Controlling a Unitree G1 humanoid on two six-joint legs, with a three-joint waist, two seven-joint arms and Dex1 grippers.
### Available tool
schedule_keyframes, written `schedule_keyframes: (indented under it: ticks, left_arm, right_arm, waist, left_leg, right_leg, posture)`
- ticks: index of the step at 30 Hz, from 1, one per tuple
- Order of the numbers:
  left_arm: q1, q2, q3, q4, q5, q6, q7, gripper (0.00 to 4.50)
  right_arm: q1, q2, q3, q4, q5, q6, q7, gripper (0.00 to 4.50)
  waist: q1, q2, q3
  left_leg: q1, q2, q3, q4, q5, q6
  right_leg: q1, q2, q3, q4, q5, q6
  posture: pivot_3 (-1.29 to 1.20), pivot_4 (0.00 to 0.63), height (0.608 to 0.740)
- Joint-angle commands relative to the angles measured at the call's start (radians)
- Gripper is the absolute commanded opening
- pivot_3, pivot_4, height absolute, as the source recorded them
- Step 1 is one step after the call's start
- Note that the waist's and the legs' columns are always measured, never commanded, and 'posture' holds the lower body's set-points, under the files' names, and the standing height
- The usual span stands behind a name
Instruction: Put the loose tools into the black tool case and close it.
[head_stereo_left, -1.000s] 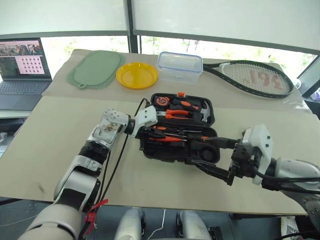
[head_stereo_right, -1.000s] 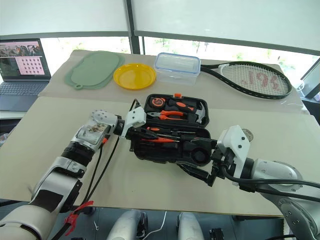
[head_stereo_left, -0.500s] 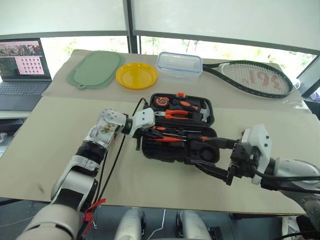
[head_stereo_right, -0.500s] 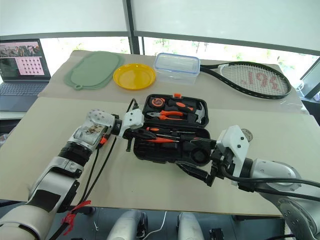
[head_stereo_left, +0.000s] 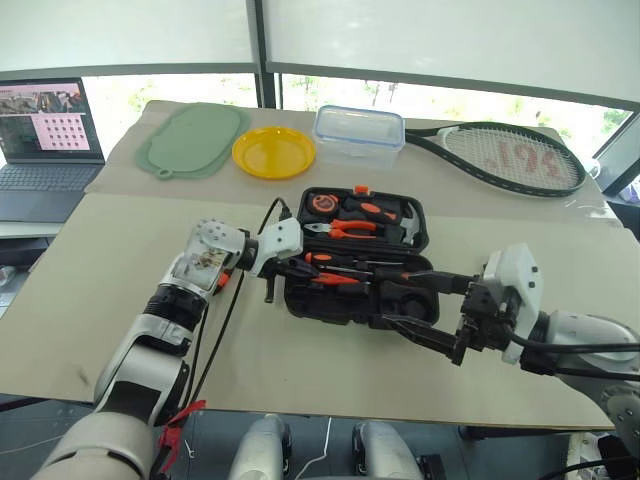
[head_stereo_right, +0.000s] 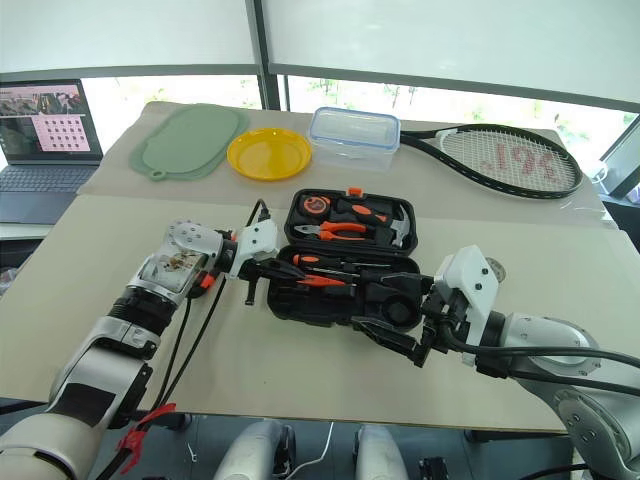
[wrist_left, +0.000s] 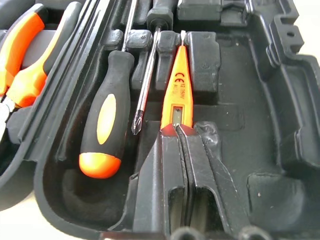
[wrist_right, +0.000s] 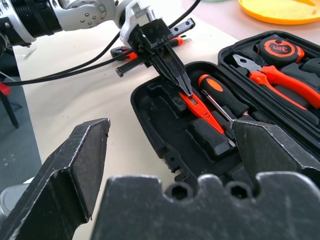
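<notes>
Case (head_stereo_left: 420, 232) sits open on the table (head_stereo_left: 110, 270), centre, lid half away from the robot. Near half holds the orange tester (wrist_left: 177, 92), lying in its slot, with a black-orange screwdriver (wrist_left: 105, 122) and a thin screwdriver (wrist_left: 145, 82) alongside. Lid half has pliers (head_stereo_left: 345, 229), tape measure (head_stereo_left: 323, 202) and hammer (head_stereo_left: 405, 228) seated.

Left gripper (wrist_left: 176, 131) is at the case's left edge, fingers pressed together, tips right at the butt end of the tester; can't tell if they touch it or pinch anything.

Right gripper (head_stereo_left: 420, 308) hovers at the case's near right corner, fingers spread wide, nothing between them.

Behind the case: clear box (head_stereo_left: 359, 130), yellow plate (head_stereo_left: 273, 151), green mat (head_stereo_left: 190, 138), racket (head_stereo_left: 510, 155). Laptop (head_stereo_left: 45, 140) off to the far left.
</notes>
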Motion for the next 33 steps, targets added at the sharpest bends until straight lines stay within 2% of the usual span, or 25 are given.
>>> schedule_keyframes:
  ticks: [1,4,7,10,14,15,18,21,25,27,33]
  left_arm:
    - [-0.028,0.035,0.067,-0.093,-0.064,0.101,-0.015,0.07]
    - [-0.023,0.11,0.169,-0.211,-0.147,0.284,0.012,0.82]
    - [0.051,0.207,0.294,-0.353,-0.22,0.455,0.081,1.84]
    - [0.212,0.309,0.439,-0.505,-0.25,0.578,0.176,2.92]
    - [0.504,0.429,0.639,-0.665,-0.248,0.675,0.259,4.31]
    - [0.551,0.446,0.669,-0.692,-0.251,0.694,0.274,4.46]
    - [0.592,0.476,0.681,-0.768,-0.273,0.794,0.33,4.46]
    - [0.553,0.485,0.641,-0.812,-0.303,0.916,0.379,4.46]
    - [0.359,0.44,0.511,-0.802,-0.351,1.196,0.477,4.46]
    - [0.269,0.441,0.411,-0.757,-0.333,1.254,0.505,4.46]
    - [0.112,0.413,0.206,-0.554,-0.25,1.188,0.564,4.46]
  right_arm:
    - [-0.009,-0.001,-0.002,-0.02,-0.016,-0.019,-0.003,4.5]
    - [-0.03,-0.009,0.021,-0.014,-0.045,-0.036,0.021,4.5]
    - [-0.075,-0.008,0.047,0.014,-0.06,-0.043,0.052,4.5]
    - [-0.144,-0.004,0.077,0.062,-0.063,-0.049,0.097,4.5]
    - [-0.242,-0.018,0.126,0.133,-0.085,-0.069,0.203,4.5]
    - [-0.261,-0.019,0.137,0.149,-0.091,-0.072,0.223,4.5]
    - [-0.307,-0.015,0.173,0.19,-0.115,-0.086,0.274,4.5]
    - [-0.326,-0.007,0.196,0.21,-0.138,-0.098,0.301,4.5]
    - [-0.332,0.01,0.207,0.21,-0.145,-0.097,0.308,4.5]
    - [-0.315,0.014,0.205,0.195,-0.147,-0.097,0.303,4.5]
    - [-0.263,0.041,0.195,0.139,-0.164,-0.099,0.246,4.5]
  waist:
    - [-0.001,0.0,0.0]
    - [-0.007,0.0,0.0]
    - [-0.017,0.0,0.0]
    - [-0.031,0.001,0.0]
    - [-0.03,0.001,0.0]
    - [-0.029,0.001,0.0]
    - [-0.003,0.0,0.001]
    - [0.022,0.0,0.001]
    - [0.026,-0.001,0.001]
    - [0.022,-0.001,0.001]
    - [-0.003,-0.001,0.001]
  left_leg:
    - [-0.001,0.0,0.0,0.0,0.0,0.0]
    - [-0.003,0.001,0.0,0.0,0.0,0.0]
    - [-0.003,0.002,0.0,-0.001,0.0,0.0]
    - [0.0,0.002,0.0,-0.002,0.0,0.0]
    - [0.002,0.002,0.002,-0.004,0.0,-0.001]
    - [0.002,0.002,0.003,-0.004,0.0,-0.001]
    - [0.002,0.002,0.002,-0.004,0.0,-0.001]
    - [0.004,0.001,0.0,-0.003,0.0,-0.001]
    - [0.003,0.0,0.0,-0.003,0.001,-0.001]
    - [0.002,0.0,0.001,-0.003,0.001,-0.001]
    - [0.002,0.0,0.002,-0.004,0.001,-0.002]
  right_leg:
    - [0.0,0.0,0.0,0.0,0.0,0.0]
    - [-0.003,0.001,0.0,0.0,0.0,0.0]
    - [-0.004,0.001,0.0,0.0,0.0,0.0]
    - [-0.002,0.001,0.002,0.0,0.0,0.0]
    - [-0.002,0.0,0.002,0.0,0.0,0.0]
    - [-0.003,0.0,0.002,0.0,0.0,-0.001]
    - [-0.002,-0.002,-0.001,0.0,0.0,-0.001]
    - [-0.002,-0.004,-0.004,-0.002,0.0,-0.001]
    - [0.001,-0.004,-0.003,-0.001,0.001,0.0]
    - [0.0,-0.002,-0.002,0.0,0.001,-0.001]
    - [-0.002,0.001,0.0,0.0,0.0,-0.002]
  posture:
    - [0.0,0.15,0.738]
    - [0.0,0.15,0.738]
    - [0.0,0.15,0.738]
    - [0.0,0.15,0.738]
    - [0.0,0.15,0.738]
    - [0.0,0.15,0.738]
    - [0.0,0.15,0.738]
    - [0.0,0.15,0.738]
    - [0.0,0.15,0.738]
    - [0.0,0.15,0.738]
    - [0.0,0.15,0.738]
